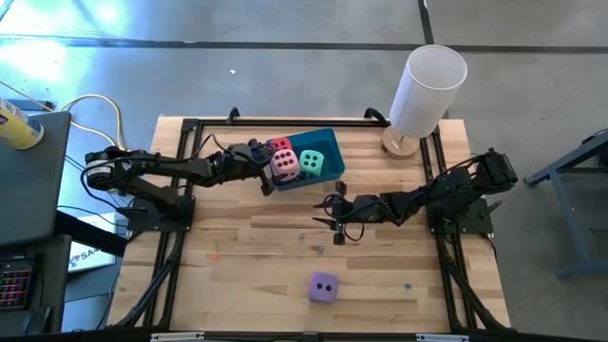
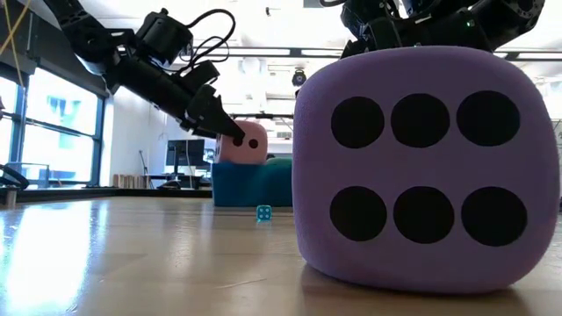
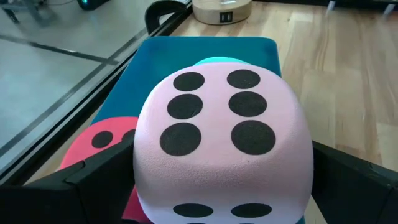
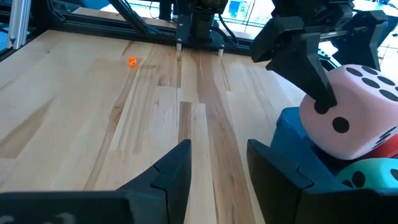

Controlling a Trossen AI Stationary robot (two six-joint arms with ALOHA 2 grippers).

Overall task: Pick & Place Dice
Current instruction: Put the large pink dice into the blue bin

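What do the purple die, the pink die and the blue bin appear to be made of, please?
Purple die: probably soft foam with a matte, finely grained skin; its corners are rounded and there is no shine.
Pink die: seemingly the same foam, with a velvety speckled surface and flat black pips, between the open fingers of the left gripper.
Blue bin: smooth, even colour, perhaps plastic or foam; the material is unclear.

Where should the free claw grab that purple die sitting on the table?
Come straight down on the purple die and pinch two opposite side faces. It rests flat and alone on the table, sides exposed. The right claw is open and nearest.
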